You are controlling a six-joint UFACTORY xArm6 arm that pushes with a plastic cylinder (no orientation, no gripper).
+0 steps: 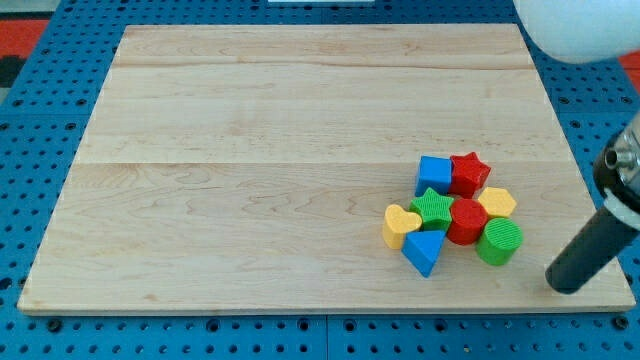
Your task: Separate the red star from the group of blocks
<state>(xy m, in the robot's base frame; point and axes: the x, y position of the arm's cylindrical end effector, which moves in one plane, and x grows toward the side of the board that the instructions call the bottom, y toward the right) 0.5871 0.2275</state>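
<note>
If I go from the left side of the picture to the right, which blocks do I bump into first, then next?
Yellow heart → blue triangle → red star → green cylinder → my tip. The blocks in between overlap too closely to order.

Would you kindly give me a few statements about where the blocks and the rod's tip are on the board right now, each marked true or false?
1. The red star sits at the top of the cluster, right beside the blue cube. True.
2. My tip is touching the red star. False: it is at the view's lower right, apart from every block.
3. The green cylinder is the block nearest my tip. True.
4. The yellow heart lies on the cluster's right edge. False: it is on the left edge.
5. The blue triangle is the lowest block in the view. True.
</note>
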